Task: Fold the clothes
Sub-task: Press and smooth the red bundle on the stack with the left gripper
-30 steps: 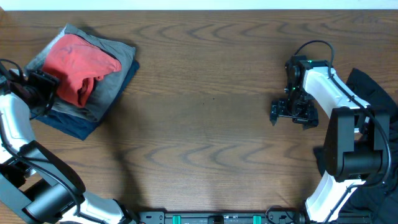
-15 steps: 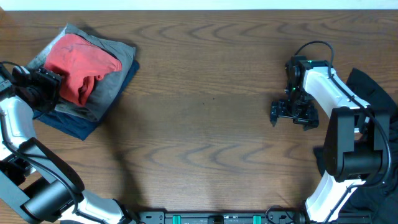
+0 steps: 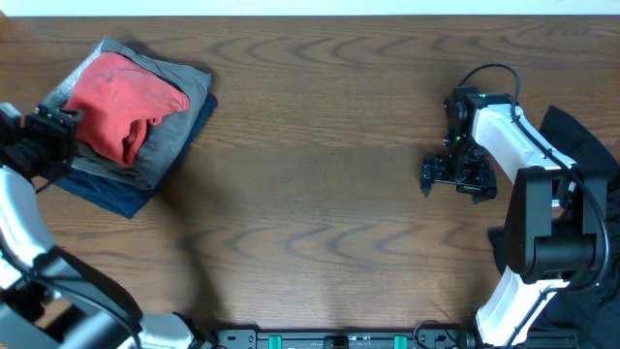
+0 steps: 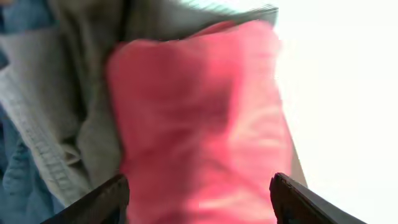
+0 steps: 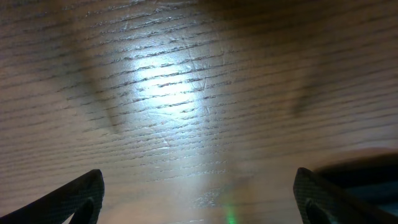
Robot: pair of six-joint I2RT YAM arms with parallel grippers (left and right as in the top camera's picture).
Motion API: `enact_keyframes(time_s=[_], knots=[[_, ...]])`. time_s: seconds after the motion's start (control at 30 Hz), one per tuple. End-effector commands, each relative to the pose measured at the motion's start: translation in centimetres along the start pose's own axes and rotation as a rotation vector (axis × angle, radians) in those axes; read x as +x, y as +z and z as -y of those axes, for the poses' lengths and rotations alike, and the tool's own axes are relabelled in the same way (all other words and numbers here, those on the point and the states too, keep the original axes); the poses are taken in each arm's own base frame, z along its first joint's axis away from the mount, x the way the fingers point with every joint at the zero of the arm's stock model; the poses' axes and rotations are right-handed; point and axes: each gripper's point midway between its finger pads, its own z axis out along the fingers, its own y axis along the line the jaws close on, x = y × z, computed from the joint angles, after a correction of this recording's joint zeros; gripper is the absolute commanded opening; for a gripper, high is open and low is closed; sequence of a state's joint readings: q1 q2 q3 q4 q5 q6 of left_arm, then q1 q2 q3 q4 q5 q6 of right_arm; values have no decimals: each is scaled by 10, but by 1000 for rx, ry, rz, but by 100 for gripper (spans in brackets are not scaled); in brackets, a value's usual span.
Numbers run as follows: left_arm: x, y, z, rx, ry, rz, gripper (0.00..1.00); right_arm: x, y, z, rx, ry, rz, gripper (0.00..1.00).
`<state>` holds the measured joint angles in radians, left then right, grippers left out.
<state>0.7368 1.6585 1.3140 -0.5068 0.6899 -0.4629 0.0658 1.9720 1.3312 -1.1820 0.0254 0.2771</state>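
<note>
We find the coral-red T-shirt (image 3: 124,102) bunched on the grey folded garment (image 3: 179,107) at the far left of the desk (image 3: 320,194). Its long axis runs near-far, and it sits just right of our left pincer (image 3: 64,122), whose jaws are spread and empty. Our right pincer (image 3: 453,184), likewise spread, hangs well apart, so we judge the left arm nearer.

My left gripper (image 3: 64,136) is backing away from the coral-red T-shirt (image 3: 126,97). A second ago its fingers lay over the T-shirt's left edge; now they are still over that edge, but higher up. My left arm (image 3: 15,208) swings outward too, and more of the T-shirt's left side shows uncovered.
</note>
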Motion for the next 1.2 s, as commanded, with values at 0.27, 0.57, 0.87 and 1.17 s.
enact_keyframes(time_s=[0.27,0.57,0.87,1.17], knots=[[-16,16,-6,8,51,39,74,4,-6,4,-3,15,4,96],[-12,46,-38,-17,-10,-27,74,6,-6,4,0,15,-6,96],[-18,43,-48,-49,-18,0,74,6,-6,5,0,15,-7,96],[-12,60,-60,-56,-38,-37,74,7,-6,5,1,15,-9,97]])
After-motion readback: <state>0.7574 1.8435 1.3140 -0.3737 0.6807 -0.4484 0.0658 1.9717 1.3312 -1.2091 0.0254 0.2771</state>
